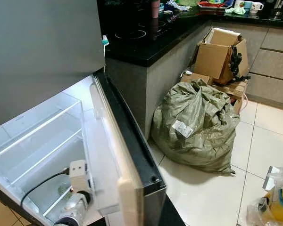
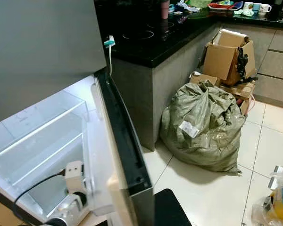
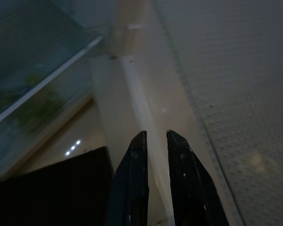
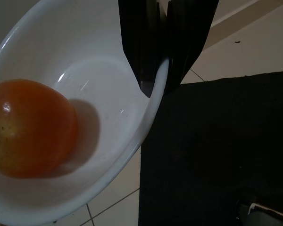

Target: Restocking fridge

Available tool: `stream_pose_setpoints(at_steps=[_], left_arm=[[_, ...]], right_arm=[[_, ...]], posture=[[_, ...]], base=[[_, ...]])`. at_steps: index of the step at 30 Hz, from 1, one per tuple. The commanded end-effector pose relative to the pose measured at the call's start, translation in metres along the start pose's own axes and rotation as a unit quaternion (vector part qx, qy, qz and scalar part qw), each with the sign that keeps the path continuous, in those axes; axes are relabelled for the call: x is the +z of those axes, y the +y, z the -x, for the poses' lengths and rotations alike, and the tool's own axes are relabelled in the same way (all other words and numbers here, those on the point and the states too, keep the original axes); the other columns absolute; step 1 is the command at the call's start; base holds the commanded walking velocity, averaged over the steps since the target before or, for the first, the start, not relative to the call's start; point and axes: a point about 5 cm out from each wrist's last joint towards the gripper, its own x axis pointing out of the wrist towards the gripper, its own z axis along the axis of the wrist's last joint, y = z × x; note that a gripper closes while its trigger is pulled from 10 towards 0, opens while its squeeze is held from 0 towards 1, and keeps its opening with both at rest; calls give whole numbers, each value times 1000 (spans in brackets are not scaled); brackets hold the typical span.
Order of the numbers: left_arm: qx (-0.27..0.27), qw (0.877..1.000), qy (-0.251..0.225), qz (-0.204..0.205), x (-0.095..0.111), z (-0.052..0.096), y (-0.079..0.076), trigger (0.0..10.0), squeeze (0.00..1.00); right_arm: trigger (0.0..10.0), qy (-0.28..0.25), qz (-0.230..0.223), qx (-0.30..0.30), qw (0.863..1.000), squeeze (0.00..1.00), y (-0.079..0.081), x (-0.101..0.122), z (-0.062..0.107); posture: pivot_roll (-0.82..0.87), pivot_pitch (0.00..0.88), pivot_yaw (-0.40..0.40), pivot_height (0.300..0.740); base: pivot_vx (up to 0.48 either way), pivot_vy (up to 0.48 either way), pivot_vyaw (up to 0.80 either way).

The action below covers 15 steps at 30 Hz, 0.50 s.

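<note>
The right wrist view shows my right gripper point(image 4: 156, 87) shut on the rim of a white bowl point(image 4: 92, 66). One round orange fruit point(image 4: 30, 127) lies in the bowl, which hangs above a black mat point(image 4: 217, 150) and pale floor tiles. The fridge point(image 1: 42, 42) stands at my left with its door point(image 1: 127, 146) swung open towards me, and clear shelves point(image 1: 37, 141) show inside it. My left arm point(image 1: 78, 197) reaches in low beside the door. My left gripper point(image 3: 155, 136) is open and empty, close to the door's pale inner edge point(image 3: 141, 94).
A stuffed green sack point(image 1: 198, 125) sits on the tiled floor against the counter, with cardboard boxes point(image 1: 221, 54) behind it. A black hob counter point(image 1: 146, 37) runs beside the fridge. A plastic bag holding something yellow point(image 1: 279, 197) lies at the lower right.
</note>
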Motion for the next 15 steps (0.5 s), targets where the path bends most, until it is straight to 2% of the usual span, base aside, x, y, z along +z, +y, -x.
stream_pose_setpoints(at_steps=[1,3,8,11,15], left_arm=[[-72,997,15,-33,-5,-7,-31,10000,0],[-86,995,17,-38,-7,-8,-37,10000,0],[-173,980,45,-86,-19,-10,-76,10000,0],[-181,978,48,-91,-20,-10,-79,10000,0],[-212,969,66,-106,-31,-7,-91,10000,0]], right_arm=[[10000,-2,-1,1,1000,0,3,-1,0],[10000,-1,-1,1,1000,0,4,-2,0],[10000,2,-4,2,1000,0,7,-4,0],[10000,2,-5,2,1000,0,7,-4,0],[10000,2,-7,3,1000,0,9,-4,0]], posture=[[-155,0,43,740],[-155,0,43,740],[-163,3,47,740],[-163,3,47,740],[-167,4,53,740]], base=[[0,0,0],[0,0,0],[0,0,0],[0,0,0],[0,0,0]])
